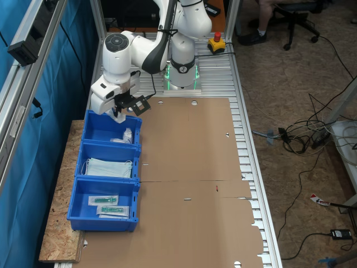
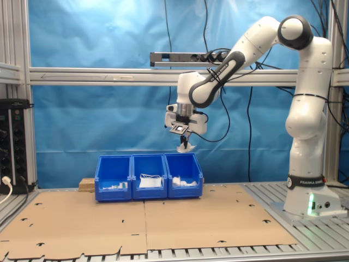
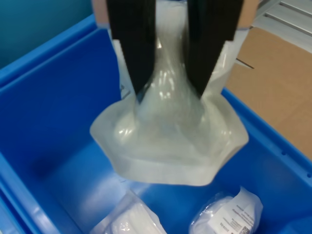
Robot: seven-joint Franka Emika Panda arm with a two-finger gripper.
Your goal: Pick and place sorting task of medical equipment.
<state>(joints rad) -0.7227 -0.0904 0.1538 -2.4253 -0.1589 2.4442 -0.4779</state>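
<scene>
Gripper [image 3: 168, 78] pinches the white packet [image 3: 170, 141] above the end bin [image 3: 44, 117]

In the first exterior view, going from its left: a blue curtain [image 1: 33, 184], three blue bins in a row, then brown cardboard [image 1: 189, 184] on the table and cables [image 1: 301, 139] on the floor. The packet hangs under the closed fingers [image 3: 131, 44], over two similar packets in the bin. It looks light, soft and crinkled, maybe slippery; I think a hold at its middle fold is safest
</scene>
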